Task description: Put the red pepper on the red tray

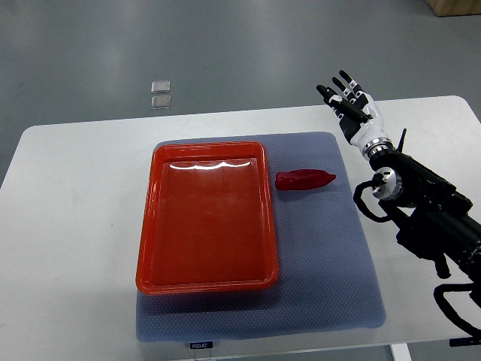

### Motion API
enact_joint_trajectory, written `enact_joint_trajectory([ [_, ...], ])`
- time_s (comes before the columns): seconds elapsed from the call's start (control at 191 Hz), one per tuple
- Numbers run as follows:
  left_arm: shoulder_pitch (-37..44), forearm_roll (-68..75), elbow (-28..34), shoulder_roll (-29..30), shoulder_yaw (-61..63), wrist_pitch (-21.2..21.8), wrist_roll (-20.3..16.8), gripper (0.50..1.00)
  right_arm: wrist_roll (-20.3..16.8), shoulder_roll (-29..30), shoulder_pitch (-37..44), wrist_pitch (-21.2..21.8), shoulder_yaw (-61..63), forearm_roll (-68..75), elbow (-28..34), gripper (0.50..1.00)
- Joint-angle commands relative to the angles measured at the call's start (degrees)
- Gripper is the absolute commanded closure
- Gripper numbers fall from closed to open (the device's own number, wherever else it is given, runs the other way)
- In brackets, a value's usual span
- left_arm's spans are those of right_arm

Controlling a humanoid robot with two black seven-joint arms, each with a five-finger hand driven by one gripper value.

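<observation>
A red pepper [303,180] lies on the blue-grey mat [323,256], just to the right of the red tray [207,282]. The tray holds nothing. My right hand [347,100] hovers over the table's far right part, up and to the right of the pepper, well apart from it. Its fingers are spread and hold nothing. The black right arm [428,210] comes in from the lower right edge. No left arm shows.
The mat lies on a white table [68,226] with grey floor beyond its far edge. Two small clear squares [161,94] lie on the floor behind the table.
</observation>
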Motion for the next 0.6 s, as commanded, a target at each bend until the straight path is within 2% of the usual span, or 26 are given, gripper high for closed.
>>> enact_joint_trajectory([
  [0.0,0.0,0.1,0.0,0.0,-0.1,0.0,0.0,0.500,0.0,-0.2,0.1,0.0,-0.4,-0.3,0.1,0.585],
  [0.094,0.0,0.0,0.0,0.0,0.0,0.0,0.0,0.500,0.0,-0.5,0.2,0.1,-1.0,-0.9,0.5,0.585],
  [0.204,0.0,0.0,0.0,0.0,0.0,0.0,0.0,0.500,0.0,-3.9,0.4,-0.1,-1.6,-1.8,1.8,0.587],
  [0.371,0.0,0.0,0.0,0.0,0.0,0.0,0.0,0.500,-0.2,-6.3,3.3,-0.7,-7.5,-9.8,2.0,0.587],
  [0.46,0.0,0.0,0.0,0.0,0.0,0.0,0.0,0.500,-0.2,-9.5,3.7,0.3,-9.3,-13.4,2.4,0.587],
  [0.596,-0.1,0.0,0.0,0.0,0.0,0.0,0.0,0.500,-0.1,-13.3,3.8,2.6,-13.5,-22.9,6.2,0.587],
])
